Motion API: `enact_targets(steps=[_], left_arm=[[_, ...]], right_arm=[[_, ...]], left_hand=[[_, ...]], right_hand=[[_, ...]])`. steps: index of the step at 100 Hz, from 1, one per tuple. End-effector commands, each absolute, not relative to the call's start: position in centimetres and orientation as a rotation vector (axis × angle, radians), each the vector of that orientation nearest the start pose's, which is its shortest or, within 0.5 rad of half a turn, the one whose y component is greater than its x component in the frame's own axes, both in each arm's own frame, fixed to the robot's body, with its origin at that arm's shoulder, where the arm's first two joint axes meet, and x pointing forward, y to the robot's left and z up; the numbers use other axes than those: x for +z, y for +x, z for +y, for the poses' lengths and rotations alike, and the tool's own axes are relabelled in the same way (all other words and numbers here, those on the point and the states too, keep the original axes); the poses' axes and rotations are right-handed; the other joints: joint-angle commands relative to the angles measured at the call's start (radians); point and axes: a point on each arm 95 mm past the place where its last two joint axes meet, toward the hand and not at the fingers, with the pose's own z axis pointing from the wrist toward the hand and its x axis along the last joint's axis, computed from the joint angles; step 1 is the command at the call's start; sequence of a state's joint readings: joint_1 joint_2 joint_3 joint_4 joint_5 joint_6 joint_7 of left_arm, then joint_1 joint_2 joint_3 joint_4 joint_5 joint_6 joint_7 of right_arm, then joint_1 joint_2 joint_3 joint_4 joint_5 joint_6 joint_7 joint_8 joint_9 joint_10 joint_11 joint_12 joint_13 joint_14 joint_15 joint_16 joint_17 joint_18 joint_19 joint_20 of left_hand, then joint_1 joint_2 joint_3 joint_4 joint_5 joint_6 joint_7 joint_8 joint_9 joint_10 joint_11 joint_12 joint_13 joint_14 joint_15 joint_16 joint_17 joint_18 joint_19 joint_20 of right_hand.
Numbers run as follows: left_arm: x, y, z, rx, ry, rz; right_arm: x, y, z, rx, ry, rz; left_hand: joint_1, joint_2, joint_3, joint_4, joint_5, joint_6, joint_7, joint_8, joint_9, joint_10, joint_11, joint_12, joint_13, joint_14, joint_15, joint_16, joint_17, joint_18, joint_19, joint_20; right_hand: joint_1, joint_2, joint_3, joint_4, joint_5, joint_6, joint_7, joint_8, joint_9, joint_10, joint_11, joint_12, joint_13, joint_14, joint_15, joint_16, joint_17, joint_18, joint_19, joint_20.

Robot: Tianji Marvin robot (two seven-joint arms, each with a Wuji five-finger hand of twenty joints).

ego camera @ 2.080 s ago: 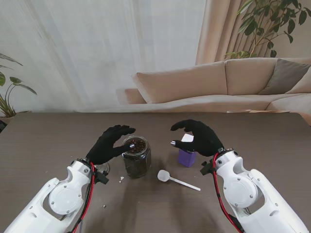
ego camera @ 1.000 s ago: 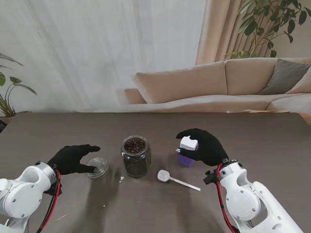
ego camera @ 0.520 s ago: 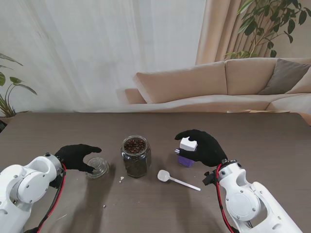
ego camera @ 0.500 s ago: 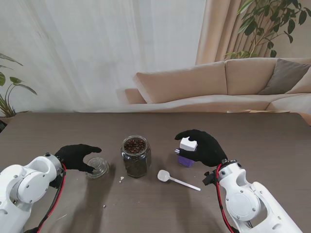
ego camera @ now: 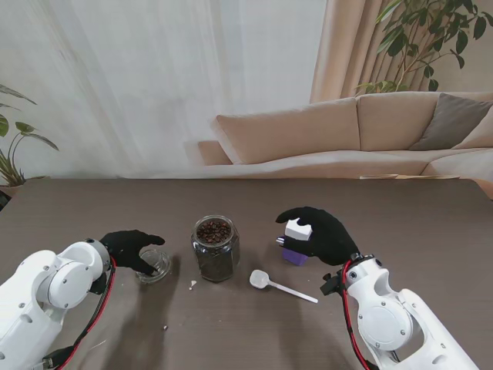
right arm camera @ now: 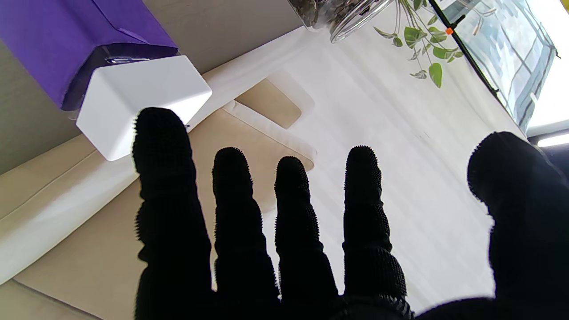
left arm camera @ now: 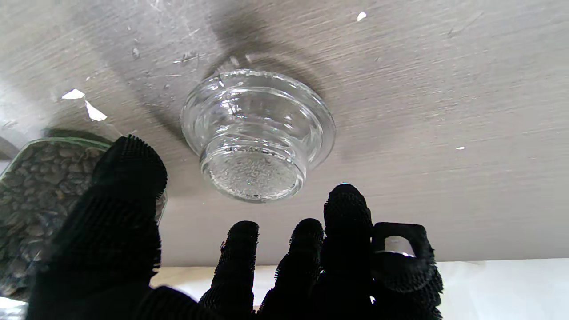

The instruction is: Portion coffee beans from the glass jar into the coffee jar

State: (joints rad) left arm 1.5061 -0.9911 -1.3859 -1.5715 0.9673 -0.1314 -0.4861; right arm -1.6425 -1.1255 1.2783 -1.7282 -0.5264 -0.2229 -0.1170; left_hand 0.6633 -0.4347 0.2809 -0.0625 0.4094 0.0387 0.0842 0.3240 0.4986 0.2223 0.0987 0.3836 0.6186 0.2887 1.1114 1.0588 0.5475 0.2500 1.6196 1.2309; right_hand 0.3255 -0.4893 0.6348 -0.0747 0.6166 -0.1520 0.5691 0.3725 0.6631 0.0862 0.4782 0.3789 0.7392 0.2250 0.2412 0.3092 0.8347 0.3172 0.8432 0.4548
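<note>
Since half a second ago, my left hand has crept closer over the glass lid lying on the table, fingers spread, gripping nothing. Right of it stands the open glass jar of coffee beans. My right hand is open by the white lid on the purple coffee jar. Nearer to me lies a white spoon.
</note>
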Motion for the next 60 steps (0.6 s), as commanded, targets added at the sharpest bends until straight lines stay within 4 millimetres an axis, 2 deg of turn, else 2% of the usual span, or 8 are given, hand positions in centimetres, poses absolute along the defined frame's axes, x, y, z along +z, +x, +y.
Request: enact_targets(steps=[1,44,47,57,60], left_arm=[[-31.8,42.4,9.2,-1.068,-1.406,1.847],[-33.7,42.3,8.8,-1.007,-1.405,1.857],[-33.8,42.3,8.8,-1.003,-1.406,1.857],[-34.3,42.3,8.8,-0.991,-1.41,1.854],[-34.4,42.3,8.8,-0.99,-1.412,1.853]], right_arm=[[-28.0,37.9,1.9,-2.629,-1.78,-1.454],[-28.2,37.8,2.1,-2.607,-1.782,-1.439],[-28.2,37.8,2.1,-2.606,-1.782,-1.438],[-28.2,37.8,2.2,-2.602,-1.782,-1.438],[-28.2,37.8,2.2,-2.6,-1.782,-1.438]], left_hand=[[-0.004,-0.004,-0.02,0.031,-0.04,-0.023,-0.006,0.002,-0.032,0.019,-0.009,-0.003,0.032,-0.005,0.036,0.016,0.023,-0.01,0.086,0.011],[0.023,-0.016,0.012,0.036,-0.089,-0.037,-0.036,-0.013,-0.062,0.03,-0.007,0.006,0.039,-0.023,0.045,0.011,0.025,-0.029,0.091,-0.003],[-0.001,-0.034,0.086,0.027,-0.086,-0.037,-0.036,-0.024,-0.057,0.039,-0.004,0.017,0.043,-0.025,0.053,0.005,0.028,-0.027,0.097,-0.015],[0.015,-0.049,0.117,0.025,-0.074,-0.037,-0.027,-0.022,-0.041,0.039,0.003,0.022,0.056,-0.03,0.061,0.004,0.037,-0.027,0.099,-0.019],[0.0,-0.062,0.173,0.013,-0.071,-0.038,-0.019,-0.017,-0.034,0.041,0.007,0.033,0.062,-0.031,0.066,0.0,0.04,-0.023,0.102,-0.027]], right_hand=[[0.008,-0.007,-0.023,0.015,0.002,-0.014,-0.014,0.012,0.012,0.004,-0.01,0.005,0.007,-0.001,-0.011,0.009,-0.456,0.002,0.008,0.005],[0.009,-0.005,-0.025,0.015,0.001,-0.015,-0.016,0.014,0.012,0.002,-0.011,0.005,0.008,0.0,-0.01,0.01,-0.454,0.001,0.012,0.012],[0.009,-0.006,-0.025,0.015,0.002,-0.014,-0.015,0.014,0.013,0.003,-0.011,0.005,0.008,-0.001,-0.01,0.01,-0.455,0.002,0.012,0.012],[0.008,-0.006,-0.026,0.015,0.002,-0.015,-0.016,0.015,0.012,0.002,-0.011,0.005,0.008,0.0,-0.01,0.01,-0.455,0.001,0.013,0.013],[0.009,-0.006,-0.025,0.015,0.001,-0.015,-0.016,0.015,0.013,0.002,-0.011,0.005,0.008,0.0,-0.011,0.01,-0.455,0.001,0.013,0.014]])
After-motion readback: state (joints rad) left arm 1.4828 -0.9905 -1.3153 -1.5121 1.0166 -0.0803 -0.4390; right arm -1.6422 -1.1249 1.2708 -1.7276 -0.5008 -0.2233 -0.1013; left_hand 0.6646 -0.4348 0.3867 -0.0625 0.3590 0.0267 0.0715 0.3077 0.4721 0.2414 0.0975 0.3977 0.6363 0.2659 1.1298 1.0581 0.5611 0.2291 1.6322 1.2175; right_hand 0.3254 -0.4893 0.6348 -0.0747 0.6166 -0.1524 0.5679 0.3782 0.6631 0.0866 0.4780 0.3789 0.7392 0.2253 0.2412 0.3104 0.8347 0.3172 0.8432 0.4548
